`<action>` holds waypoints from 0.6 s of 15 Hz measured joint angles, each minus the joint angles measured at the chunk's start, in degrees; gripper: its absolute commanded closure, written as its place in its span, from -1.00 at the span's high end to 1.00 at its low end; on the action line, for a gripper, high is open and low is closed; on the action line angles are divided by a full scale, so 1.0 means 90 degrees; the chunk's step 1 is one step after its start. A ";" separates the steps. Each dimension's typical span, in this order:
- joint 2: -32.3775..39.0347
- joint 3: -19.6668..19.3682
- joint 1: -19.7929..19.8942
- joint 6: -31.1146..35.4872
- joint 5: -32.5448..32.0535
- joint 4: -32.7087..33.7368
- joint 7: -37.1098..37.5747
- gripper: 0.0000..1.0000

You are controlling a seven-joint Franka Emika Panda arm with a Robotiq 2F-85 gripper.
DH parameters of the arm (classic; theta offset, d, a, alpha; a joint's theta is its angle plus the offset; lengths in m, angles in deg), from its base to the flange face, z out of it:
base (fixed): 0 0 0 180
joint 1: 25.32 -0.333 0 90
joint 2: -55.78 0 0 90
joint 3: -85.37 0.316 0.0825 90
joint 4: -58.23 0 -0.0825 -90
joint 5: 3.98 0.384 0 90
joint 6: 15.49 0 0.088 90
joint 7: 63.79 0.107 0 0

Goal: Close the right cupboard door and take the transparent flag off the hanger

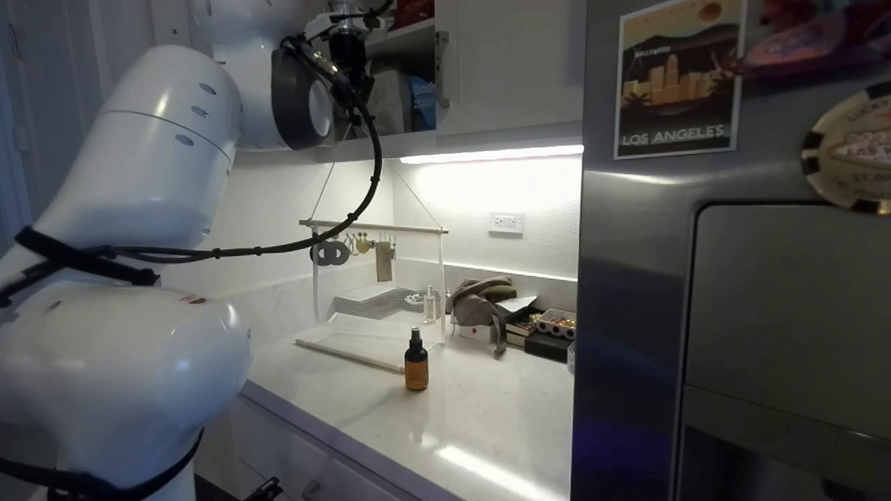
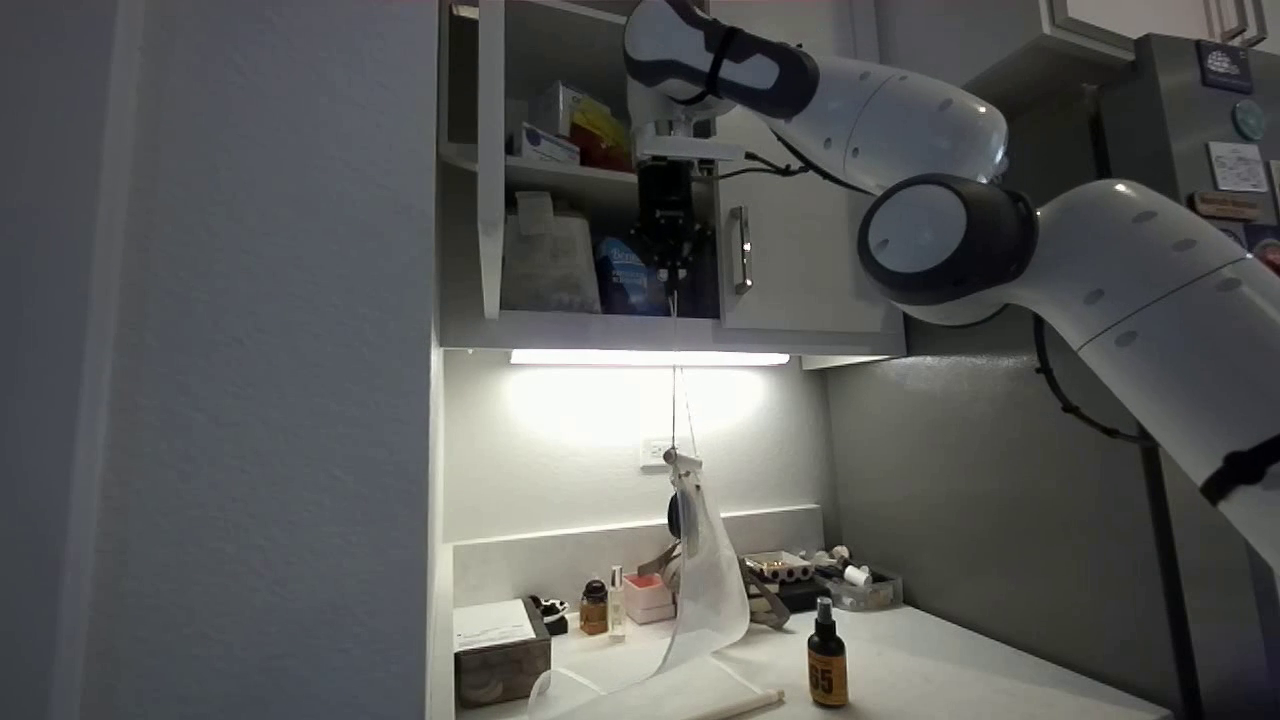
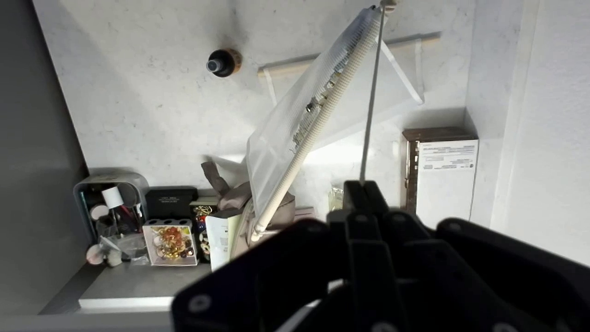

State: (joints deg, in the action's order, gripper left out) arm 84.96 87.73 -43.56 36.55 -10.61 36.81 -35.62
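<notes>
My gripper point(image 2: 673, 278) points down in front of the open cupboard half. It is shut on a thin string point(image 3: 372, 101), seen between its fingertips point(image 3: 363, 183) in the wrist view. The string runs to a tan rod along the top edge of the transparent flag point(image 3: 281, 143). The flag point(image 2: 712, 585) hangs under the gripper. Its lower part and a second rod point(image 1: 348, 353) lie on the counter. Small earring-like pieces point(image 1: 362, 242) hang near the top rod. The right cupboard door point(image 2: 810, 265), white with a metal handle, looks shut. I cannot make out a separate hanger.
The left cupboard door point(image 2: 490, 170) stands open, edge-on. A spray bottle point(image 1: 416, 369) stands on the counter near the lower rod. A box point(image 2: 503, 655), a grey-brown bag point(image 1: 480, 303) and jewellery trays point(image 3: 171, 244) line the back. A steel fridge point(image 1: 640, 278) borders the counter.
</notes>
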 measured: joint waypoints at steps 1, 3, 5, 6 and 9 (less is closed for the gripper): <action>0.0058 -0.0003 0.0007 -0.0001 0.0000 0.0000 0.0000 -0.99; 0.0160 -0.0006 0.0036 -0.0001 0.0000 0.0000 -0.0003 -0.99; 0.0253 -0.0015 0.0072 -0.0001 0.0000 -0.0001 -0.0006 -0.99; 0.0294 -0.0032 0.0089 -0.0001 0.0000 0.0000 -0.0007 -0.99; 0.0412 -0.0061 0.0151 -0.0020 0.0002 -0.0001 -0.0027 -0.99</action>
State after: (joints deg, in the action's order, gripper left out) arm 88.66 87.18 -42.20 36.37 -10.60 36.80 -35.87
